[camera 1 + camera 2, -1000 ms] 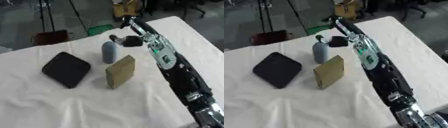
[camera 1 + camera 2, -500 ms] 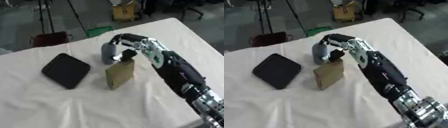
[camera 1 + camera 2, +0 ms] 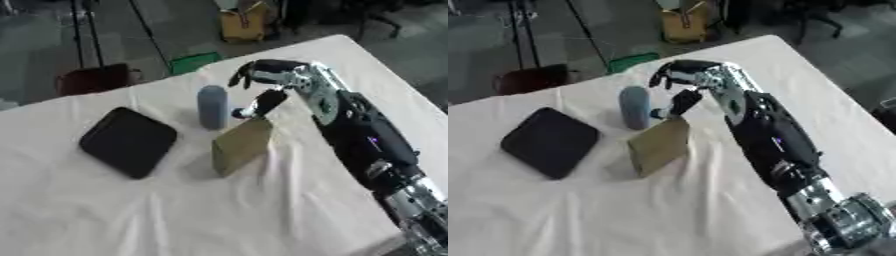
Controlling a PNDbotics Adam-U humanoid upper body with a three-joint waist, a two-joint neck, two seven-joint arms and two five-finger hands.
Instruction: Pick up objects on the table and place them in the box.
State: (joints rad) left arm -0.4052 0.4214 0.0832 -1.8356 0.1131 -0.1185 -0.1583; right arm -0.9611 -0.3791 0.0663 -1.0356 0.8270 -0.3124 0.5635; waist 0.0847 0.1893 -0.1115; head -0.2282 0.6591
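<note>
The white cloth-covered table [image 3: 131, 215] fills the lower and middle frame, wrinkled in the foreground. From the lower right corner the robot's right arm [image 3: 367, 145] runs diagonally up toward centre. Left of centre lies a flat black square pad [image 3: 129, 141], set cornerwise like a diamond, with no readable marking. At centre stands a tan flat block [image 3: 241, 145], tilted on edge, its long axis leaning from lower left to upper right; no label is legible. Just above and left of it a grey-blue bottle [image 3: 212, 107] stands upright, long axis vertical; no writing can be made out. The right hand [image 3: 273, 82] is at upper centre, just right of the bottle and above the block's top corner, fingers curled downward and thumb pointing toward the bottle, holding nothing; whether the thumb touches the bottle cannot be told. Beyond the table, at the top edge, a yellow-brown box [image 3: 243, 21] sits on the floor.
</note>
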